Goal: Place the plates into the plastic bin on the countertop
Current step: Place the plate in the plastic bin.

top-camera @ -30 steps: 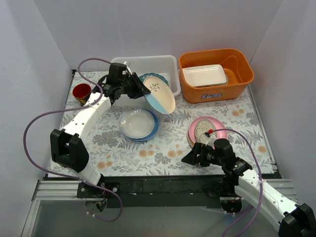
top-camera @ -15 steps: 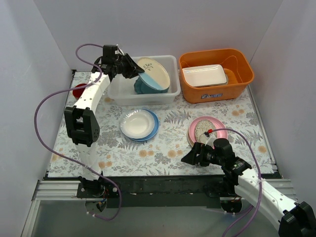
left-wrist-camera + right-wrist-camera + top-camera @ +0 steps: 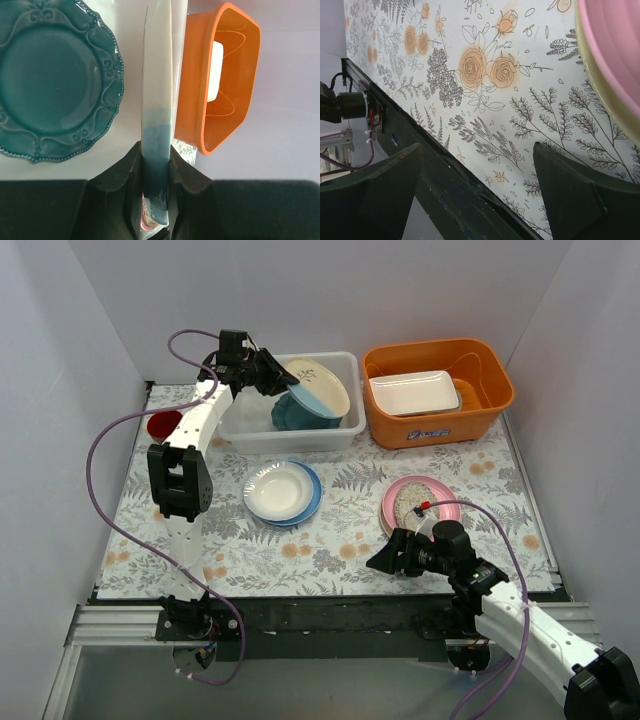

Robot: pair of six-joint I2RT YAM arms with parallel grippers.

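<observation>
My left gripper (image 3: 283, 381) is shut on the rim of a cream leaf-patterned plate with a blue edge (image 3: 320, 390), held tilted over the white plastic bin (image 3: 290, 438). The left wrist view shows that plate edge-on (image 3: 157, 90) between my fingers (image 3: 156, 170), with a teal scalloped plate (image 3: 55, 80) lying in the bin beside it (image 3: 292, 415). A white plate (image 3: 278, 488) sits stacked on a light blue one (image 3: 312, 502) on the fern-print countertop. A pink plate (image 3: 442, 495) carries a speckled grey oval one (image 3: 412, 504). My right gripper (image 3: 386, 558) (image 3: 480, 185) hangs open near the front edge, left of the pink plate (image 3: 615, 55).
An orange tub (image 3: 490, 390) (image 3: 225, 75) holding a white rectangular tray (image 3: 413, 392) stands right of the bin. A red cup (image 3: 164, 424) sits at the left edge. White walls close in three sides; a black rail (image 3: 435, 190) runs along the front.
The left arm swung the leaf-patterned plate from above the countertop back over the bin, then shifted it slightly right. The right arm has not moved.
</observation>
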